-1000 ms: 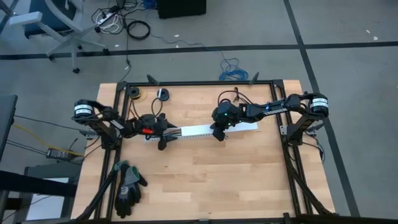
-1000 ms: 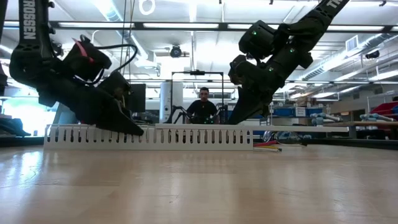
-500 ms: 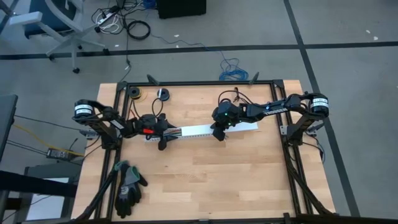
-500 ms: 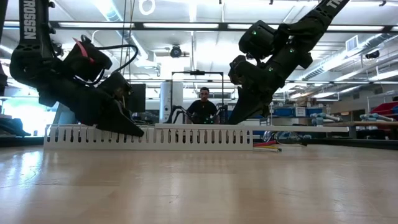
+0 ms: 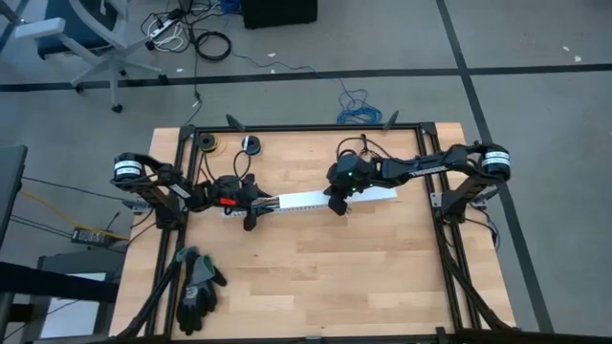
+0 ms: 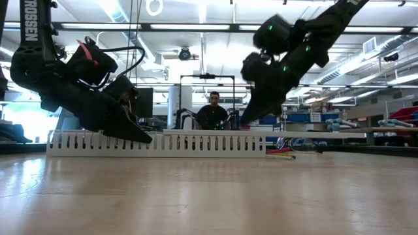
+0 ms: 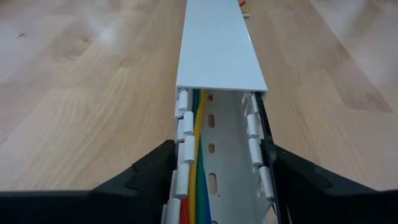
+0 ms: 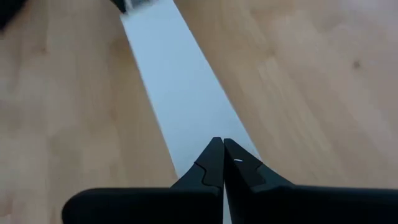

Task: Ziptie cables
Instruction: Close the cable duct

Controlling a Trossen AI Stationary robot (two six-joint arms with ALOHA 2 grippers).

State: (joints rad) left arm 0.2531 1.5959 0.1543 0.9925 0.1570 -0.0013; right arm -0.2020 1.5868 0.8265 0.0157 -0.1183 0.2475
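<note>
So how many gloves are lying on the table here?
1 for certain: a dark glove lies near the table's front left corner, well clear of the white cable duct. Its bulk may hide a second glove stacked with it; the overhead view doesn't settle that.

Cables [image 7: 198, 168]: yellow, green, red, blue wires, lying straight inside slotted white channel, frame bottom centre.

A light wooden table [image 5: 325, 268] with a black frame carries a white slotted cable duct [image 5: 311, 201] across its middle. A pair of dark work gloves [image 5: 198, 287] lies near the left front corner, and two small round spools [image 5: 228, 144] sit at the far edge.
</note>
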